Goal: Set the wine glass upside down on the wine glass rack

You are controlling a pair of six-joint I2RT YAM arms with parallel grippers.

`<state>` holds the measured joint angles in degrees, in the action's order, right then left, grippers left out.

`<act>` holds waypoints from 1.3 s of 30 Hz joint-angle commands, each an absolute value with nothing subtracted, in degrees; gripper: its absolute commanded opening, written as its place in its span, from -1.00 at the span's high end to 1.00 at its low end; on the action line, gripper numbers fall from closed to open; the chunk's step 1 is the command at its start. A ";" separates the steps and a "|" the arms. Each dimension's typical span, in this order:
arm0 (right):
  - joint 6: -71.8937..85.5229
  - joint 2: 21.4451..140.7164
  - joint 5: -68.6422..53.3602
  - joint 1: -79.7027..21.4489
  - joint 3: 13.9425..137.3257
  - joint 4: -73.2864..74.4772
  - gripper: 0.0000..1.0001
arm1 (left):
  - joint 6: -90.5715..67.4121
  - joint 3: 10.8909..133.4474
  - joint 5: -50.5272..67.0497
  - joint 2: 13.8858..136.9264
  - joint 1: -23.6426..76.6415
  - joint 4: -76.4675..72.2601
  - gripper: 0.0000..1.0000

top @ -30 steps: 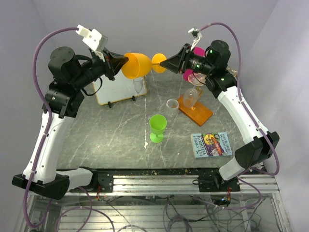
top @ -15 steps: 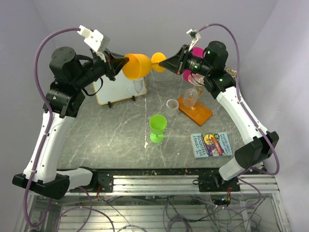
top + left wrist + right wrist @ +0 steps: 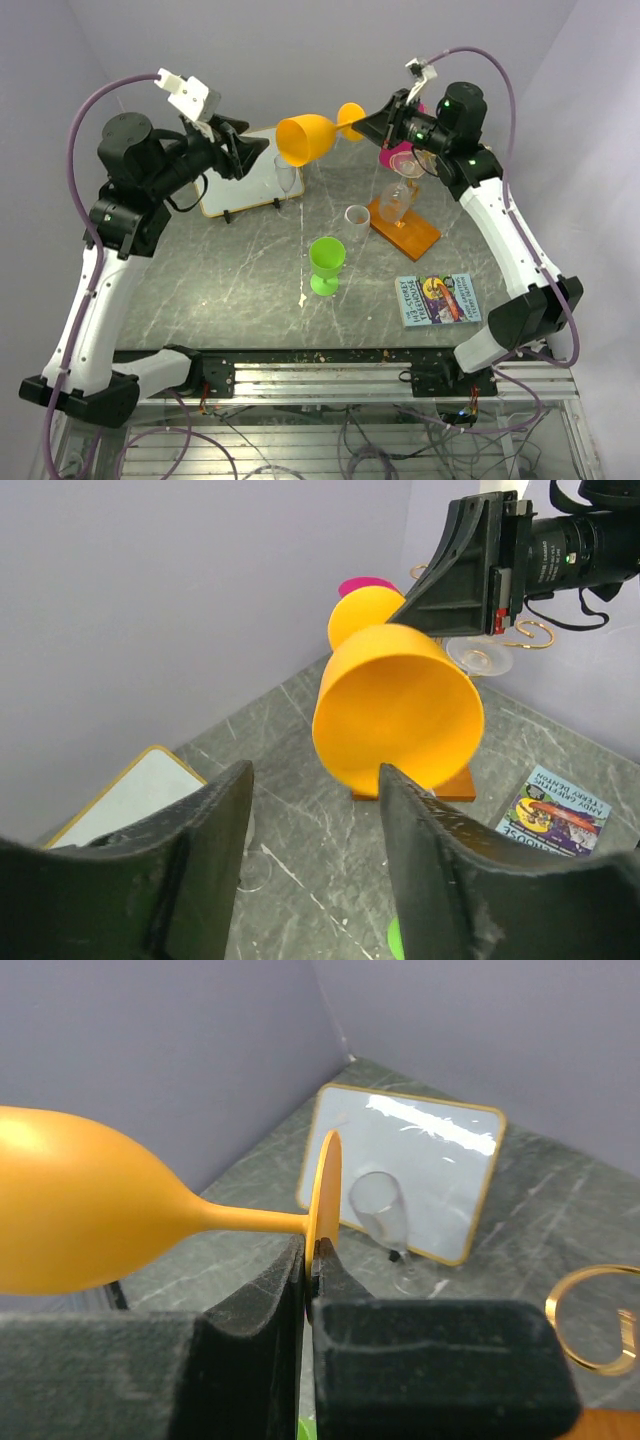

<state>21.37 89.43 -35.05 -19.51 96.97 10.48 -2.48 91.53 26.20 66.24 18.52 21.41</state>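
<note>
The orange wine glass [image 3: 310, 137] hangs sideways in the air above the back of the table, its open mouth facing my left arm. My right gripper [image 3: 365, 122] is shut on the edge of its round foot [image 3: 328, 1185], with the bowl [image 3: 80, 1215] stretching out to the left. My left gripper [image 3: 262, 150] is open and stands clear of the rim of the bowl [image 3: 398, 720], with nothing between its fingers. The wine glass rack [image 3: 404, 228], gold wire on an orange base, stands below the right gripper, with a pink glass [image 3: 400, 155] and a clear glass [image 3: 395, 200] on it.
A white board [image 3: 245, 180] on a stand is at the back left, with a clear glass [image 3: 288, 180] in front of it. A green glass [image 3: 326, 265] stands mid-table, a small white ring [image 3: 356, 214] behind it, and a book [image 3: 436, 298] at the front right.
My left gripper has opened and drawn back left off the bowl. The right gripper, now holding the glass alone, has carried it a little to the right.
</note>
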 commanded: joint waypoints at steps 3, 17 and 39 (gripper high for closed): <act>15.78 84.77 -33.33 -14.54 100.56 12.74 1.00 | 0.68 90.21 22.21 61.18 17.67 24.15 -0.53; -6.31 77.79 -15.54 -3.86 106.89 24.75 1.00 | 7.86 83.93 12.77 52.94 16.52 32.62 -1.00; -25.48 84.41 22.00 1.75 111.76 23.27 1.00 | 14.74 80.24 16.51 52.88 14.24 41.50 -1.00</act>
